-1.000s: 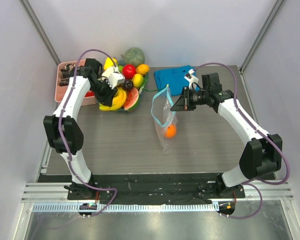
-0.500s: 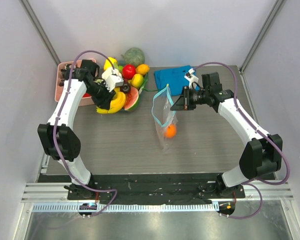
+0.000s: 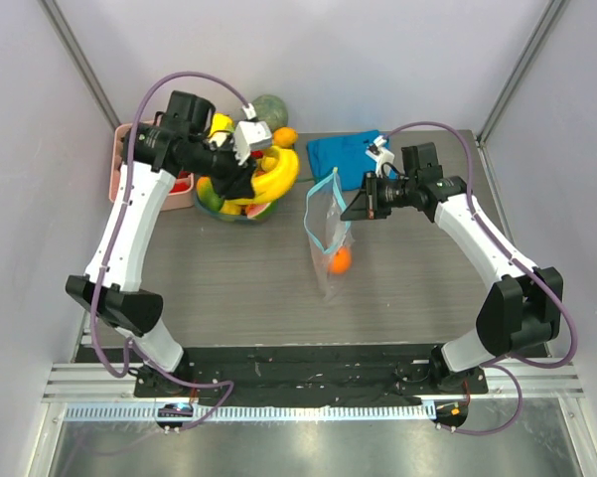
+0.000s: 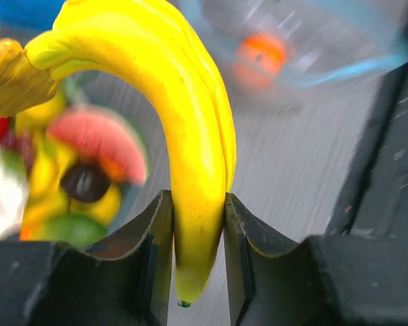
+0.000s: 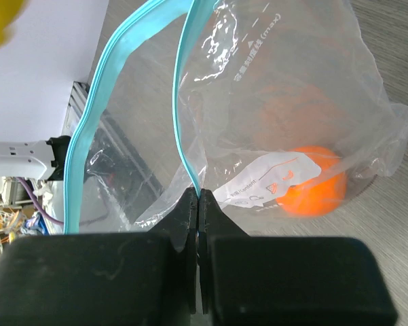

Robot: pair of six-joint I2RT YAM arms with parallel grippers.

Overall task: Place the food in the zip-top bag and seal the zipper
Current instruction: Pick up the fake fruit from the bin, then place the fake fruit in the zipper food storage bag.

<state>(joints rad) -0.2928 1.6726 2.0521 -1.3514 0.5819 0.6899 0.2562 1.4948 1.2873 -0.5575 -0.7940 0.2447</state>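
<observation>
My left gripper (image 3: 246, 177) is shut on the yellow banana bunch (image 3: 274, 177) and holds it lifted above the fruit bowl (image 3: 228, 212); in the left wrist view the banana bunch (image 4: 190, 156) sits between the jaws. My right gripper (image 3: 353, 207) is shut on the blue-teal zipper (image 5: 189, 136) of the clear zip-top bag (image 3: 326, 234), holding its mouth open. An orange (image 3: 339, 260) lies inside the bag, also seen in the right wrist view (image 5: 317, 183). A lemon (image 3: 285, 137) and a plum (image 4: 85, 182) stay at the bowl.
A watermelon slice (image 4: 102, 139) lies in the bowl. A green melon (image 3: 266, 107) sits behind it. A pink tray (image 3: 117, 169) stands at the far left. A folded blue cloth (image 3: 343, 154) lies behind the bag.
My left gripper has lifted the banana bunch out of the bowl and carried it right, toward the bag. The right arm and bag have not moved.
</observation>
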